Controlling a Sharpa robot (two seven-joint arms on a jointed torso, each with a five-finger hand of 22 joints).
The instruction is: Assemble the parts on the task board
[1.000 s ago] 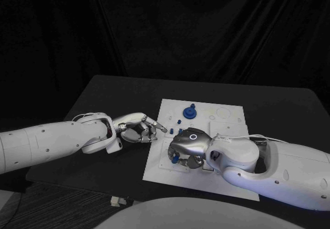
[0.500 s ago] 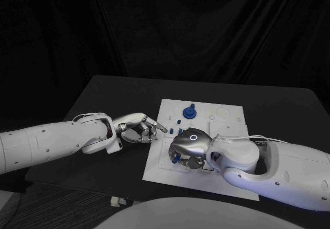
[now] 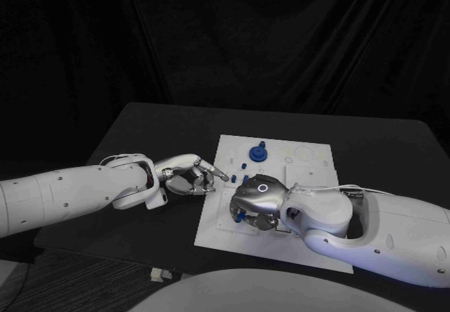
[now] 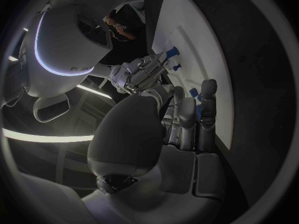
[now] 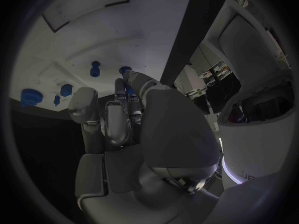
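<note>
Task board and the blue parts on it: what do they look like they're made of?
The task board looks like rigid white plastic or painted plate: flat, matte, with shallow recessed outlines. The blue parts look like moulded plastic: uniform saturated colour, soft sheen, no metallic glint. Neither can be confirmed from looks alone.

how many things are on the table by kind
Task board: 1
Hands: 2, left hand and right hand
Blue parts that can be told apart in the head view: at least 3, a large round one and small ones; the right hand hides others
Total: at least 6
</note>
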